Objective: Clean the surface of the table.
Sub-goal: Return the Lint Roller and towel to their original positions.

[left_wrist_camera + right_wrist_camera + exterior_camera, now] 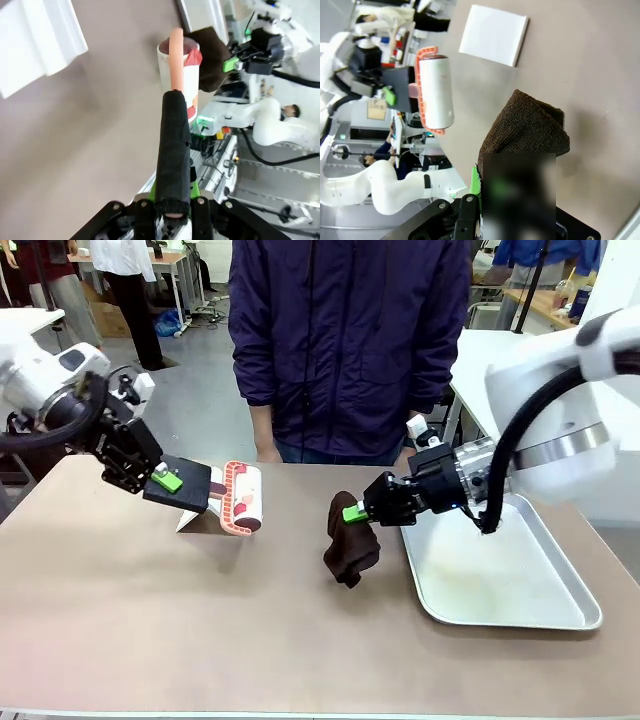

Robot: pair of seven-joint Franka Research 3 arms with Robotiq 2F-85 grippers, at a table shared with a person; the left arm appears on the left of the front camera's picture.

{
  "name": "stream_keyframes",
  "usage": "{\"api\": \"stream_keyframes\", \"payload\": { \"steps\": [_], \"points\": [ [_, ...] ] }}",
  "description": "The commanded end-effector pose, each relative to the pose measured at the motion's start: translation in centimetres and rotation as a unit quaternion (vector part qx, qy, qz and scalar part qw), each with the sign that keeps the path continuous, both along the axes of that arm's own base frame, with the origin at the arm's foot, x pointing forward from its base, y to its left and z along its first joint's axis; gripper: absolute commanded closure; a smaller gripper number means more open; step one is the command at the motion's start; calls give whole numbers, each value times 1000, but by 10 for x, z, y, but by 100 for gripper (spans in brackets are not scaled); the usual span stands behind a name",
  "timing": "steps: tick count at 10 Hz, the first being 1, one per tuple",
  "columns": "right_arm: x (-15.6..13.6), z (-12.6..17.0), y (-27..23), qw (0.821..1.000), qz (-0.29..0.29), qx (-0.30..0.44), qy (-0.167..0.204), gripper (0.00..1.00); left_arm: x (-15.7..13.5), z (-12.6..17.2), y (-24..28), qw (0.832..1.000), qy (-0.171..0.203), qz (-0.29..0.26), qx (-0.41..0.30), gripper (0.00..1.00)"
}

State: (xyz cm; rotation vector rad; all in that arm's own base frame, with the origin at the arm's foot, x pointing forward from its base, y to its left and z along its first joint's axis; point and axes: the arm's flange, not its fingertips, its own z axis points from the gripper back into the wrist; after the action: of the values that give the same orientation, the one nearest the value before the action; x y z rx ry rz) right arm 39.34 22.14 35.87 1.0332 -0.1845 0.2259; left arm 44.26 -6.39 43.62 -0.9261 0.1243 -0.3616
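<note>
The brownish-taupe table (200, 620) spans the front view. My left gripper (165, 480) is shut on the black handle (173, 150) of a lint roller (242, 498), whose white drum in an orange frame hovers just above the table at left of centre. My right gripper (355, 512) is shut on a dark brown cloth (352, 552), which hangs down from the green pads and ends above the tabletop near the middle. In the right wrist view the cloth (530, 130) bunches in front of the fingers, with the roller (436, 92) farther off.
A shiny metal tray (560, 615) lies on the table at right, under my right arm. A white square piece (190, 520) sits on the table below the roller. A person in a dark jacket (350, 340) stands at the far edge.
</note>
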Motion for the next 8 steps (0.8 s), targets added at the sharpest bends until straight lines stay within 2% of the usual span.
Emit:
{"api": "stream_keyframes", "payload": {
  "steps": [1,4,8],
  "points": [
    [24,-3,16,1000,-2,-7,15,89,21,26,-23,997,30,-5,65,78],
    [48,-11,18,999,-34,16,24,89,51,38,-59,987,53,33,151,78],
    [65,-20,25,998,-49,7,35,89,90,45,-97,968,27,40,247,78]
  ]
}}
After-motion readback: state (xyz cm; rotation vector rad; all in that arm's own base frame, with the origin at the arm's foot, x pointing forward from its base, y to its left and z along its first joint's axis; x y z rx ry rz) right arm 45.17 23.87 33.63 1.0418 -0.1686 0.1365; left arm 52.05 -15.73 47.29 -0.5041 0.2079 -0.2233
